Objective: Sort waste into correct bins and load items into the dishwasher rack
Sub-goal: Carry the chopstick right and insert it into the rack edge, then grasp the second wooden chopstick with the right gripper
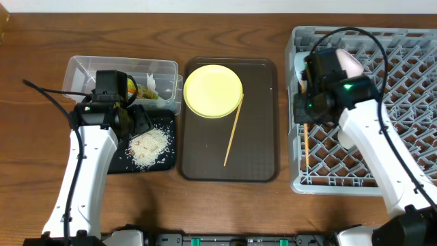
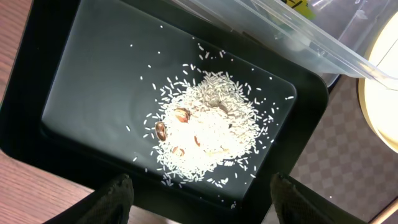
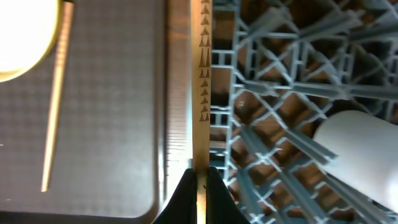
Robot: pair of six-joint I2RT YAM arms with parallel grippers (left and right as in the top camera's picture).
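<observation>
Overhead: a brown tray (image 1: 259, 154) is seen at the middle of the table, with a yellow plate (image 1: 213, 91) on its far left part and one chopstick (image 1: 233, 131) laid slantwise just beside the plate
Rack (image 1: 382, 116): set along the right edge of the table; in the right wrist view a pale cup (image 3: 357, 155) is seen lying inside it
Right gripper (image 3: 200, 196): the fingers are pinched narrow on a second chopstick (image 3: 202, 74), which is held along the rack's left wall; whether it is inside the rack or on the rim cannot be told
Clear tub (image 1: 82, 72): placed toward the far left corner; a snack wrapper (image 1: 133, 87) and a white tissue (image 1: 151, 80) are seen inside
Black tray (image 2: 74, 74): set just beside the tub on its near side; rice (image 2: 205, 130) is heaped in the middle, with a few brown bits mixed in
Left gripper (image 2: 205, 202): the fingers are spread wide and nothing is held; it is positioned above the black tray
</observation>
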